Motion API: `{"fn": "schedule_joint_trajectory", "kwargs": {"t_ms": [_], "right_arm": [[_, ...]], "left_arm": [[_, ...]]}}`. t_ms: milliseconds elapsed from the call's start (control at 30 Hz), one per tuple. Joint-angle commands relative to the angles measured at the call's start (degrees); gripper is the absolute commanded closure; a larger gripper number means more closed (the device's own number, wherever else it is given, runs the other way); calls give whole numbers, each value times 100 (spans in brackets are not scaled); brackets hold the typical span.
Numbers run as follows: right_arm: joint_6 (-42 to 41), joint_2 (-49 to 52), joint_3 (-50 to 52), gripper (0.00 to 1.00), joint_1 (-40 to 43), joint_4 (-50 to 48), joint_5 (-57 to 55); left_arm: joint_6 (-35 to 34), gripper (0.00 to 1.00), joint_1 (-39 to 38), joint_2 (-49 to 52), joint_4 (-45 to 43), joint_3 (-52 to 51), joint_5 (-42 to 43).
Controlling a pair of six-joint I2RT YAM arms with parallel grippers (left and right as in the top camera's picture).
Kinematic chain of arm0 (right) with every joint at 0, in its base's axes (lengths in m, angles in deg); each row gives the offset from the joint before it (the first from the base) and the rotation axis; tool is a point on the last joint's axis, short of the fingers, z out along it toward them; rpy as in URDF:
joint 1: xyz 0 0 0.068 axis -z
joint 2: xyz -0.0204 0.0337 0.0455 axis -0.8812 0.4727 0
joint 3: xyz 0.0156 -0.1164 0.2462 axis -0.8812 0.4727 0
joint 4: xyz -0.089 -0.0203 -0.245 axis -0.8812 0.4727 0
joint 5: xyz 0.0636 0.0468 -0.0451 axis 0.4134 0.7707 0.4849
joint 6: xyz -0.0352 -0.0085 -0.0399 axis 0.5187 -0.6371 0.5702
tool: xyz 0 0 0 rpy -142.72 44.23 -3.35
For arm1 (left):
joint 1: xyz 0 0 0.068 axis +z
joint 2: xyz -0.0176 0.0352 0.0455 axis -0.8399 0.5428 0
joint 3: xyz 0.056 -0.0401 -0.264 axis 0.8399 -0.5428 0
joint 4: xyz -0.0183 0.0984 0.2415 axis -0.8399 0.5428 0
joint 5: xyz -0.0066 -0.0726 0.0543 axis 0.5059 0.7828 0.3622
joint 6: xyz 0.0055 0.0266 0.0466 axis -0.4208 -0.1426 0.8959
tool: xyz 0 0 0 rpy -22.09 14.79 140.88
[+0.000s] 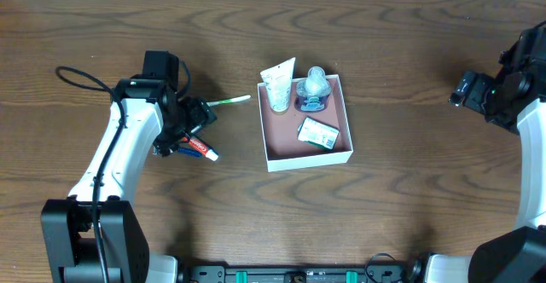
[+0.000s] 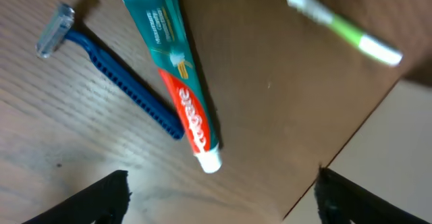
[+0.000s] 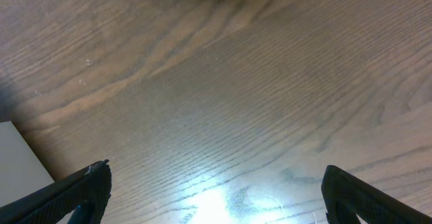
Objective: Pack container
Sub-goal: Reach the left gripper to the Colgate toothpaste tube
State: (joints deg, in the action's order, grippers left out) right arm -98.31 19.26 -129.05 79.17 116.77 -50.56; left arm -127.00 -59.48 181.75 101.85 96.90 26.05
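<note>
The container [image 1: 294, 153] is a shallow white box with a reddish-brown inside at the table's middle. It holds a white tube [image 1: 278, 87], a clear-capped blue item [image 1: 314, 90] and a small green-and-white packet [image 1: 318, 132]. My left gripper [image 1: 198, 121] is open and empty over the table left of the box. Under it lie a red-and-teal toothpaste tube [image 2: 177, 75], a blue razor [image 2: 108, 69] and a green-and-white toothbrush [image 2: 337, 23]. The toothbrush [image 1: 229, 101] and toothpaste [image 1: 196, 148] also show from overhead. My right gripper [image 1: 465, 91] is open and empty at the far right.
A black cable [image 1: 85, 80] loops along the left arm. In the left wrist view the pale area at the lower right [image 2: 398, 156] is the side of the white box. The right wrist view shows bare wood [image 3: 223, 82] and part of the white box.
</note>
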Motion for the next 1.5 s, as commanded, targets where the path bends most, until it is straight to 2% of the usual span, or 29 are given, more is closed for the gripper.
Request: {"fn": "schedule_joint_trajectory", "kwargs": {"t_ms": [0, 700, 833, 1467], "right_arm": [[-66, 13, -17, 1, 22, -2, 0], [-66, 13, -17, 1, 22, -2, 0], [-66, 13, -17, 1, 22, -2, 0], [-66, 13, -17, 1, 22, -2, 0]], "left_arm": [[-772, 17, 15, 39, -72, 17, -319], [-750, 17, 15, 1456, -251, -48, -367], [-487, 17, 15, 1543, -468, -50, -367], [-74, 17, 15, 1563, -848, -50, -367]]}}
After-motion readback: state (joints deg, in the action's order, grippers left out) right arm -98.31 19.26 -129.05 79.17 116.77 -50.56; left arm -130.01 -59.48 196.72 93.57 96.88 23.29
